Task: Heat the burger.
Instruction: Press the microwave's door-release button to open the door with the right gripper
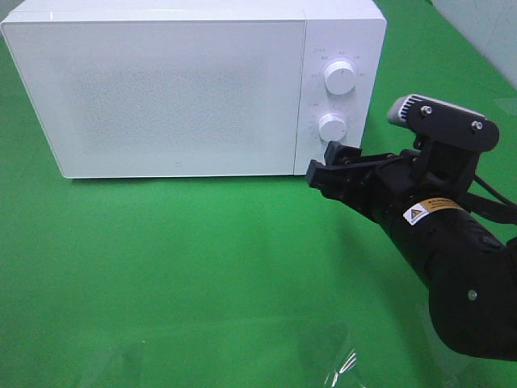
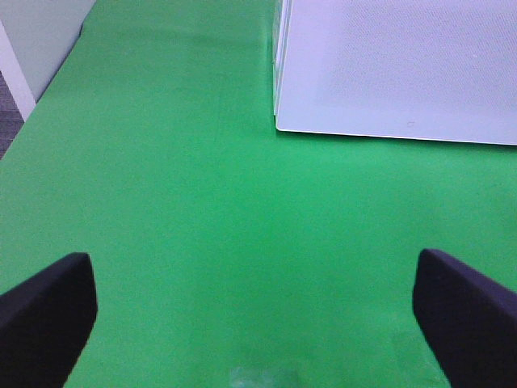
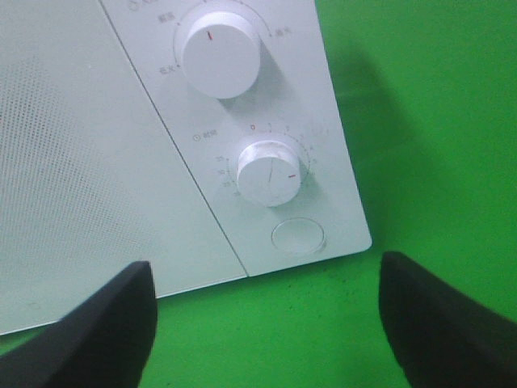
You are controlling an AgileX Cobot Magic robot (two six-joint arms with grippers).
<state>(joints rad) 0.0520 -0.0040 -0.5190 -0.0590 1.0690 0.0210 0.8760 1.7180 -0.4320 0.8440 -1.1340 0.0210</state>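
Observation:
The burger is out of view in every frame. A white microwave [image 1: 161,89] stands at the back of the green table with its door shut; it also shows in the left wrist view [image 2: 404,65] and the right wrist view [image 3: 81,162]. Its panel has an upper knob [image 1: 340,78] and a lower timer knob [image 1: 332,128]. My right gripper [image 1: 327,164] is open and empty, just in front of and below the lower knob [image 3: 268,170]. Its black fingers [image 3: 105,323] frame the panel's bottom edge. My left gripper [image 2: 250,267] is open and empty over bare green cloth, left of the microwave's front corner.
A round door button [image 3: 298,236] sits under the lower knob, and the upper knob [image 3: 218,52] sits above it. A clear plastic sheet [image 1: 242,356] lies at the front edge of the table. A pale wall [image 2: 40,32] borders the table beyond my left gripper.

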